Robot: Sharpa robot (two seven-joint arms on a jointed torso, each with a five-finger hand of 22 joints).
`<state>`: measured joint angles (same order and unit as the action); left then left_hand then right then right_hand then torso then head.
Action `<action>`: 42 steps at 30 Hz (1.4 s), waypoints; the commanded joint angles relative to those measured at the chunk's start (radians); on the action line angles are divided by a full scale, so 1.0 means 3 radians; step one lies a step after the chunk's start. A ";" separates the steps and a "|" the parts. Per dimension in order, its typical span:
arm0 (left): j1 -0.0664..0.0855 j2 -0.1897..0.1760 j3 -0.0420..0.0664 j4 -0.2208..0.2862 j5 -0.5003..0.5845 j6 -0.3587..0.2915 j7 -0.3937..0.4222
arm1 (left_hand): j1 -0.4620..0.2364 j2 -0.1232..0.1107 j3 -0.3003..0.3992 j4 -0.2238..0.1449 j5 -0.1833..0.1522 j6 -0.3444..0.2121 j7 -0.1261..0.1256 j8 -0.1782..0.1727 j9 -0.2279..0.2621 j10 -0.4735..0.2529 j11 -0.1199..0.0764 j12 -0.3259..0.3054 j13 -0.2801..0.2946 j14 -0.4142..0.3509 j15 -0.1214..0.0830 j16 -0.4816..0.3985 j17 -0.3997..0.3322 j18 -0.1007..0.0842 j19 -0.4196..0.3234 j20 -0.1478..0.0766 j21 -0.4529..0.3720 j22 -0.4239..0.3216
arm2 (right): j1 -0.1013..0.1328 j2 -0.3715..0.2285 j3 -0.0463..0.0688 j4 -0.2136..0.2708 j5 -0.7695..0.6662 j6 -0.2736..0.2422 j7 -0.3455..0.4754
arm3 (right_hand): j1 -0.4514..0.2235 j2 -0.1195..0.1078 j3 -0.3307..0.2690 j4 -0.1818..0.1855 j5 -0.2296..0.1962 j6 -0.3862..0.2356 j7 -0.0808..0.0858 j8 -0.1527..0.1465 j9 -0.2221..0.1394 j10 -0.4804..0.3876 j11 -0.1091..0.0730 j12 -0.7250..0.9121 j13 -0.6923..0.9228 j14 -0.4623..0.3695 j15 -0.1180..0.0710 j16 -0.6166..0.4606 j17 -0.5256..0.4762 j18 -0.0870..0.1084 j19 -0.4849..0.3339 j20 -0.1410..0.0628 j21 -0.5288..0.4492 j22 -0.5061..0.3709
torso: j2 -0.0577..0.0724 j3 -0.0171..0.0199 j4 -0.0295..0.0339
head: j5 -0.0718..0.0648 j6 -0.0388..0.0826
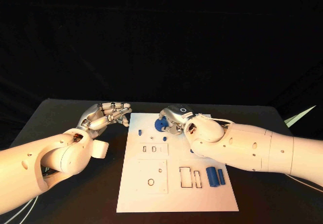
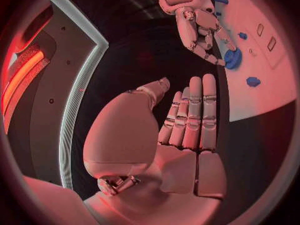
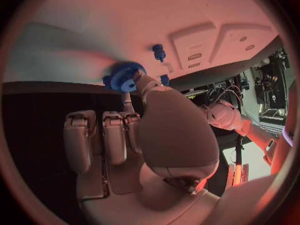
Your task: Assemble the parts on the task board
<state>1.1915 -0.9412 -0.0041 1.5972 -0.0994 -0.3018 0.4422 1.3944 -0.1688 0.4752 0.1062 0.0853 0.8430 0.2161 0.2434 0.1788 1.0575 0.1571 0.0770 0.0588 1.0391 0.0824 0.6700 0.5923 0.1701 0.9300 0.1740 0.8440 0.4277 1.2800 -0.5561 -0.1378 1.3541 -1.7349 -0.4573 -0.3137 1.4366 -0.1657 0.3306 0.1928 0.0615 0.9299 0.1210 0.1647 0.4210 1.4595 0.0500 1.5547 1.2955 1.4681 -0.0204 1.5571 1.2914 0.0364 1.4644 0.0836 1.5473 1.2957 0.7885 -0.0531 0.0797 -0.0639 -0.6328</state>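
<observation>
The white task board point(image 1: 176, 196) lies in the middle of the black table. My right hand point(image 1: 178, 115) is over the board's far end and pinches a blue gear point(image 1: 161, 124) at its fingertips; the gear point(image 3: 125, 76) sits low at the board's surface, and I cannot tell whether it touches. The left wrist view shows the same gear point(image 2: 232, 59) under the right hand's fingers point(image 2: 206, 42). My left hand point(image 1: 108, 116) hovers just off the board's left edge, palm bare, fingers point(image 2: 194, 115) straight and side by side, thumb apart, holding nothing.
A small blue peg point(image 1: 140, 132) and another small blue piece point(image 1: 164, 138) stand on the board near the gear. Two blue cylinders point(image 1: 215, 176) lie at the board's right side beside rectangular slots point(image 1: 190, 177). A pale sheet corner point(image 1: 300, 116) pokes in at the table's right.
</observation>
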 commanded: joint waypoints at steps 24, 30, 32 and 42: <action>0.0003 -0.0005 0.0002 0.0006 0.0001 0.0016 -0.0002 | -0.0081 -0.0010 0.0162 -0.0011 0.0033 -0.0042 0.0002 -0.0068 0.0061 -0.0041 -0.0008 -0.0023 0.0044 -0.0039 -0.0007 0.0061 0.0060 0.0044 -0.0052 -0.0010 0.0050 0.0067 | -0.0002 0.0013 -0.0001 -0.0087 0.0295 0.0389 0.0045 | -0.0786 0.0067 0.0098 0.0307 0.0044 0.0032 0.0125 -0.0160 0.0004 0.0371 0.0091 0.0054 0.0918 0.0342 0.0084 0.0046 0.0931 -0.0117 0.0346 0.0087 0.0065 0.0905 | 0.0000 -0.0001 0.0001 | -0.0009 -0.0007; 0.0003 -0.0008 0.0002 0.0005 0.0001 0.0016 -0.0003 | -0.0081 -0.0010 0.0162 -0.0011 0.0033 -0.0042 0.0002 -0.0068 0.0061 -0.0041 -0.0008 -0.0023 0.0044 -0.0039 -0.0007 0.0061 0.0060 0.0044 -0.0052 -0.0010 0.0050 0.0067 | -0.0003 -0.0013 -0.0001 -0.0083 0.0302 0.0322 0.0037 | -0.0799 0.0092 0.0115 0.0307 0.0045 0.0046 0.0124 -0.0157 0.0005 0.0371 0.0090 0.0054 0.0918 0.0342 0.0083 0.0046 0.0931 -0.0117 0.0346 0.0086 0.0065 0.0904 | 0.0000 0.0001 0.0002 | -0.0009 -0.0005; 0.0003 -0.0008 0.0002 0.0005 0.0001 0.0016 -0.0003 | -0.0081 -0.0010 0.0162 -0.0011 0.0033 -0.0042 0.0002 -0.0068 0.0061 -0.0041 -0.0008 -0.0023 0.0044 -0.0039 -0.0007 0.0061 0.0060 0.0044 -0.0052 -0.0010 0.0050 0.0067 | -0.0003 -0.0029 -0.0001 -0.0074 0.0302 0.0270 0.0039 | -0.0801 0.0096 0.0117 0.0307 0.0045 0.0047 0.0124 -0.0157 0.0005 0.0371 0.0090 0.0054 0.0918 0.0342 0.0083 0.0046 0.0931 -0.0117 0.0346 0.0086 0.0065 0.0904 | 0.0000 0.0003 0.0002 | -0.0006 -0.0004; 0.0003 -0.0008 0.0002 -0.0031 0.0001 0.0026 0.0000 | -0.0083 -0.0009 0.0162 -0.0009 0.0033 -0.0048 0.0003 -0.0071 0.0061 -0.0048 -0.0006 -0.0025 0.0044 -0.0042 -0.0006 0.0063 0.0061 0.0044 -0.0056 -0.0009 0.0054 0.0069 | -0.0003 -0.0352 0.0014 0.0181 0.0923 -0.0380 0.0625 | -0.0746 0.0055 0.0160 0.0221 0.0043 0.0035 0.0131 -0.0180 -0.0003 0.0371 0.0095 0.0054 0.0918 0.0342 0.0083 0.0046 0.0931 -0.0106 0.0323 0.0085 0.0029 0.0872 | -0.0013 0.0012 -0.0014 | 0.0000 0.0015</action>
<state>1.1914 -0.9444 -0.0041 1.5888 -0.0994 -0.2985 0.4402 1.3944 -0.1687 0.4752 0.1062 0.0853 0.8429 0.2161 0.2433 0.1792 1.0574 0.1571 0.0770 0.0588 1.0390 0.0824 0.6701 0.5935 0.1701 0.9288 0.1751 0.8440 0.4286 1.2785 -0.6532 -0.1342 1.3985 -1.5003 -0.5581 -0.1639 1.2083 -0.1475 0.3560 0.2559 0.0619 0.9312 0.1550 0.1042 0.4118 1.4580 0.0735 1.5547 1.2956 1.4701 0.0035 1.5571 1.2915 0.0361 1.4611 0.1022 1.5470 1.2957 0.7872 -0.0508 0.0781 -0.0639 -0.6299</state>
